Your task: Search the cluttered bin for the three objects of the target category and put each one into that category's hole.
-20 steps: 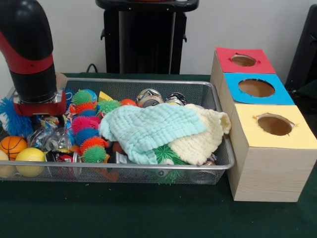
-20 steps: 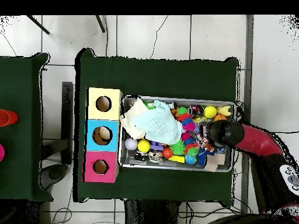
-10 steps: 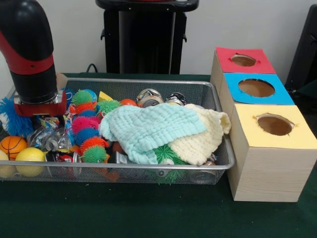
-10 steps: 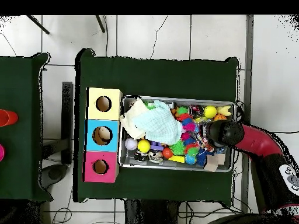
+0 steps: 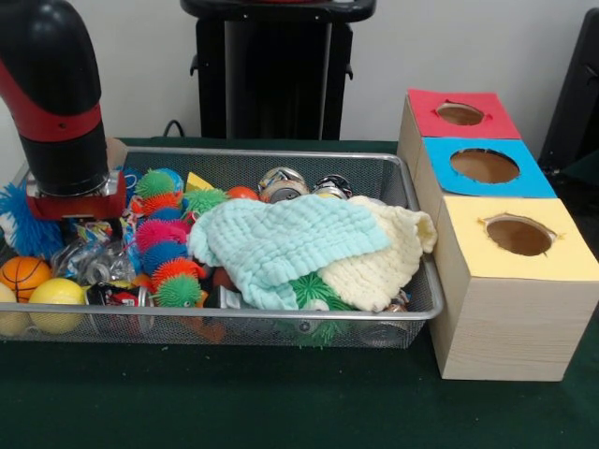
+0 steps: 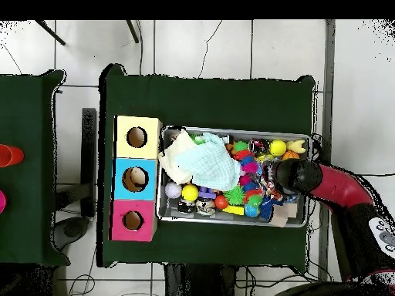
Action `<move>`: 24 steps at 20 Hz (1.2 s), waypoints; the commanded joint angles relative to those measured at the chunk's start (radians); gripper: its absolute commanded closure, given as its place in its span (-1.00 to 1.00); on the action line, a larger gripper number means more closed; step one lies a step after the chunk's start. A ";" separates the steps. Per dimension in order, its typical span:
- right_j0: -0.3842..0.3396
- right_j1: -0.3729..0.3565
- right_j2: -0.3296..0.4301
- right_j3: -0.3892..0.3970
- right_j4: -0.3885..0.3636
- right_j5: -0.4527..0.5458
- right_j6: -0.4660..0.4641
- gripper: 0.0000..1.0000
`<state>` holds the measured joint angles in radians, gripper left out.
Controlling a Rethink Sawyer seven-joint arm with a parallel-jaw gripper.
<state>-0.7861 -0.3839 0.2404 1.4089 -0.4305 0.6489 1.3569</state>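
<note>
A wire mesh bin holds a heap of clutter. A mint cloth lies over a cream cloth in its right half. Spiky balls in pink, blue, orange and green crowd the left middle, and metal cans lie at the back. My gripper is down among crinkly wrappers at the bin's left end, largely hidden by the wrist and the clutter. In the overhead view the arm covers the bin's right end.
Three wooden boxes stand right of the bin, with a yellow top, a blue top and a red top, each with a round hole. A small basketball, a yellow ball and a blue fuzzy toy lie at the far left.
</note>
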 commanded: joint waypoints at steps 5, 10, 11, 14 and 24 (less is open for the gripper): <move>-0.027 0.070 0.128 0.034 -0.029 -0.133 -0.043 1.00; -0.009 0.062 0.108 0.034 -0.020 -0.097 -0.018 1.00; -0.009 0.063 0.106 0.032 -0.017 -0.091 -0.016 1.00; -0.010 0.066 0.107 0.031 -0.012 -0.086 -0.013 1.00; -0.006 -0.013 0.116 0.062 0.002 -0.066 -0.014 1.00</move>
<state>-0.7911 -0.3898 0.2481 1.4170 -0.4307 0.6400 1.3569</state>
